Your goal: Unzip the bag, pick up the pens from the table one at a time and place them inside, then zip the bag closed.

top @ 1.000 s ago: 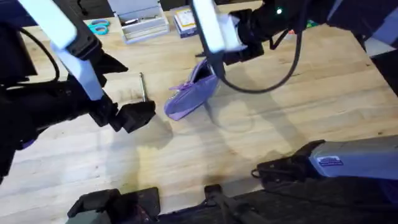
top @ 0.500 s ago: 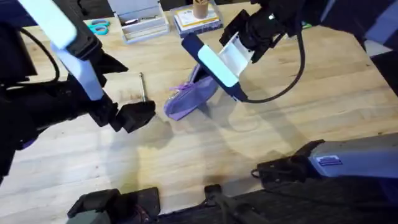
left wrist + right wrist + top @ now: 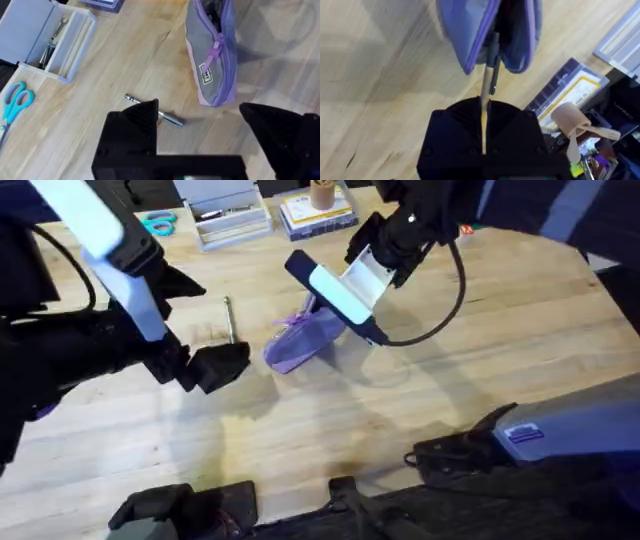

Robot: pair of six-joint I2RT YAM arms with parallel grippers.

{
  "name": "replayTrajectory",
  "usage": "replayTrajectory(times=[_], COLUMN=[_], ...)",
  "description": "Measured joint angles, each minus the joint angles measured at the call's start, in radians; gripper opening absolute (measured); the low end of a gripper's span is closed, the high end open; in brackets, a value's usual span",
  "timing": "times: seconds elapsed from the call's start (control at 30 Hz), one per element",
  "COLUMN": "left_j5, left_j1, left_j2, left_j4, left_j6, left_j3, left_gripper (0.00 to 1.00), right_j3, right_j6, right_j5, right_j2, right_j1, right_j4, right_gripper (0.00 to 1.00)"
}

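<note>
On the table (image 3: 520, 350), the lavender pouch (image 3: 305, 340) lies near centre with the right arm's gripper (image 3: 312, 308) at its 1 o'clock end, the silver pen (image 3: 229, 319) at its 9 o'clock, and the left gripper (image 3: 222, 364) just below that pen.

nothing you can actually read here. the bag (image 3: 212, 55) carries a small pale label (image 3: 205, 74) on its side, near the zipper pull, with dark marks on it, too small to make out. the right arm's base link has a blue and white sticker (image 3: 528, 437), lettering unreadable. the compartment box at the far edge of the table (image 3: 520, 330) shows a yellow and white label, print too blurred to tell.
</note>
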Motion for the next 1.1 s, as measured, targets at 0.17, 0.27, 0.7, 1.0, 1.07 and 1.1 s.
replayTrajectory(times=[0.17,0.27,0.7,1.0,1.07,1.1], left_j5=[0.000,0.000,0.000,0.000,0.000,0.000], left_j1=[0.000,0.000,0.000,0.000,0.000,0.000], left_j2=[0.000,0.000,0.000,0.000,0.000,0.000], left_j4=[-0.001,-0.008,-0.013,-0.031,-0.032,-0.033], left_j6=[0.000,0.000,0.000,0.000,0.000,0.000], left_j3=[0.000,0.000,0.000,0.000,0.000,0.000], left_gripper=[0.994,0.994,0.994,0.994,0.994,0.993], right_j3=[0.000,0.000,0.000,0.000,0.000,0.000], right_j6=[0.017,0.023,0.051,0.112,0.133,0.144], right_j5=[-0.060,-0.082,-0.100,-0.124,-0.153,-0.166], right_j2=[0.007,0.007,0.074,0.084,0.084,0.084], right_j1=[0.012,0.032,0.112,0.192,0.200,0.201], right_j4=[0.008,0.008,0.018,0.022,0.022,0.022], right_gripper=[0.033,0.033,0.033,0.033,0.033,0.033])
